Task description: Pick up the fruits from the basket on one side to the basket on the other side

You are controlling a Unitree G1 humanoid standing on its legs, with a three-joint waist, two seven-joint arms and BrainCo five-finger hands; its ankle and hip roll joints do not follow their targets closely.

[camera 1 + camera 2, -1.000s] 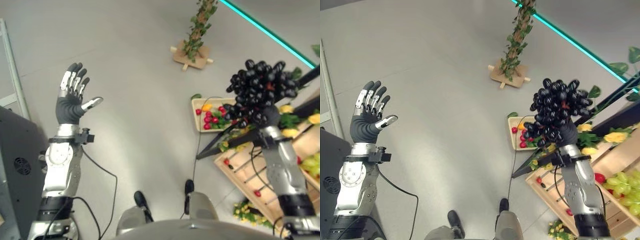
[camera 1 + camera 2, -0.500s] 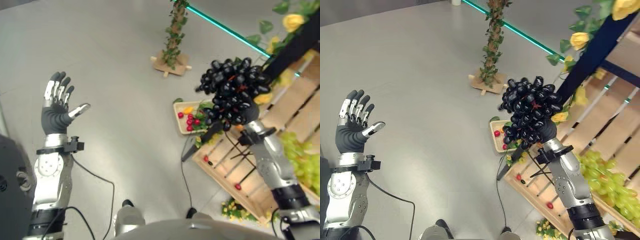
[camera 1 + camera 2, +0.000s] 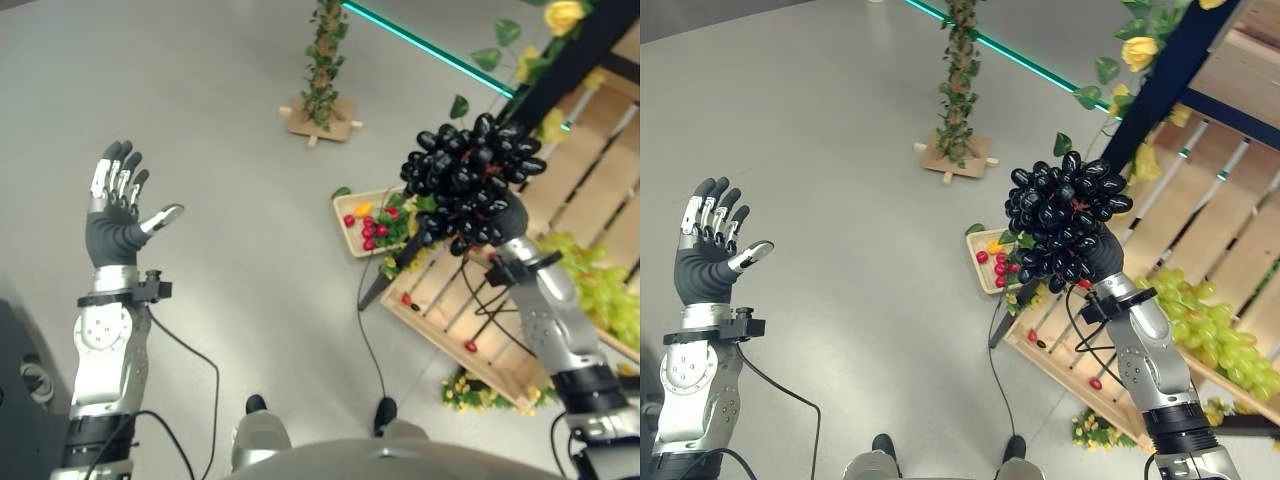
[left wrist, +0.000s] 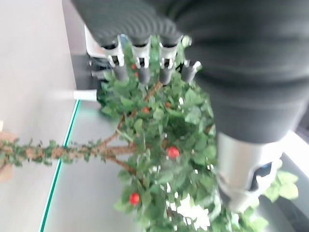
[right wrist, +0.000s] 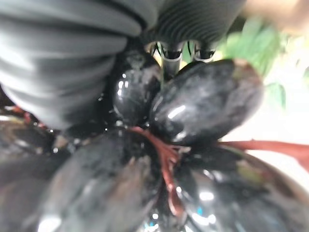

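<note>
My right hand is raised at the right, shut on a big bunch of black grapes held up in the air; in the right wrist view the grapes press close against its fingers. Beneath it stands a slatted wooden crate holding green grapes. A small tray with red and orange fruit lies on the floor beside the crate. My left hand is held up at the left, open and holding nothing; its straight fingers show in the left wrist view.
A leafy pole on a wooden cross base stands on the grey floor at the back. A dark post with yellow flowers and leaves rises by the crate. A teal floor line runs behind. Yellow flowers lie at the crate's front corner.
The camera has shifted, so the scene sits differently in view. My right hand still holds the black grapes raised, a little nearer the crate. My left hand stays raised and open.
</note>
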